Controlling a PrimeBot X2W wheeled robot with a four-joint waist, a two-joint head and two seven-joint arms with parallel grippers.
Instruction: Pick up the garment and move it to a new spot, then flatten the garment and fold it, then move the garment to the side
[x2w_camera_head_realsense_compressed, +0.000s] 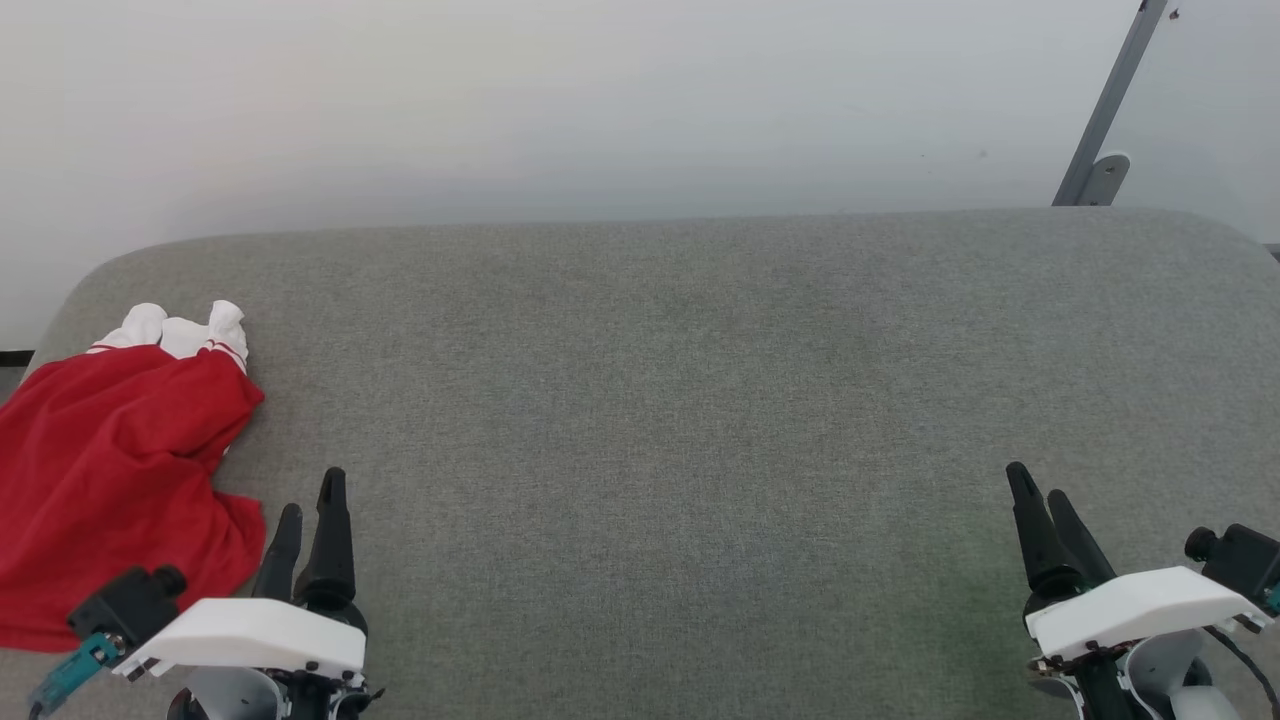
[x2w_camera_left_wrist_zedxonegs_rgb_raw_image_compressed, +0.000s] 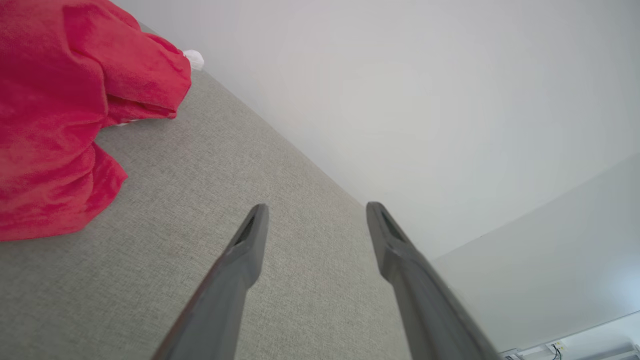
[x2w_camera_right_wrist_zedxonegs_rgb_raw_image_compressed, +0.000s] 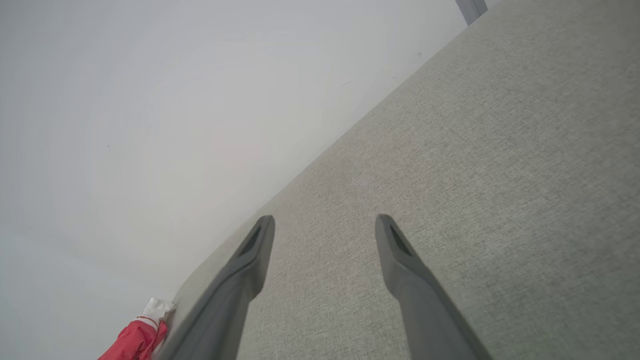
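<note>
pickup pending | left tool spread beside garment | right tool spread, empty | advice: pinch thick red fold, lift clear of worktop

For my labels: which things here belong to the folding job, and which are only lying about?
Belong to the job: garment, crumpled at the table's left end; left gripper and right gripper, both open.
Only there: grey table beneath; metal strut at far right.
</note>
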